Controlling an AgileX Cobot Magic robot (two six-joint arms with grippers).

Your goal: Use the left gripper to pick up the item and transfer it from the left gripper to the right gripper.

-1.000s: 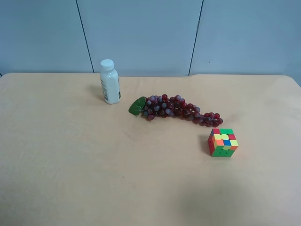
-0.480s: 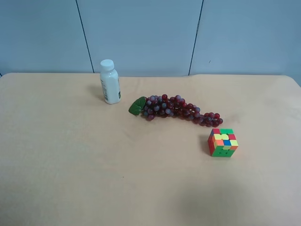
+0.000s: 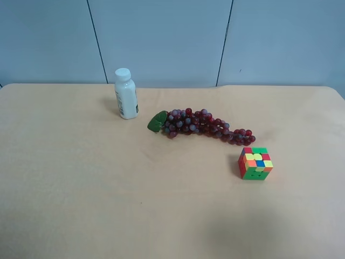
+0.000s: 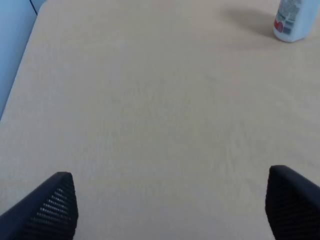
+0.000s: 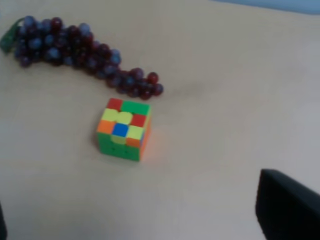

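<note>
The item, a small puzzle cube (image 3: 255, 163) of mixed colours, sits on the tan table toward the exterior high view's right. It rests just in front of the tail of the grape bunch. Neither arm shows in the exterior high view. The right wrist view has the cube (image 5: 123, 130) ahead of my right gripper (image 5: 132, 200), whose fingers stand wide apart at the frame's edges, open and empty. My left gripper (image 4: 169, 185) is open too, over bare table with nothing between its fingers, and the cube is out of its view.
A red-purple grape bunch (image 3: 205, 124) with a green leaf lies mid-table, also seen as the grape bunch (image 5: 75, 47) beyond the cube. A white bottle (image 3: 125, 94) stands upright at the back left; its base, the bottle (image 4: 295, 20), shows far from the left gripper.
</note>
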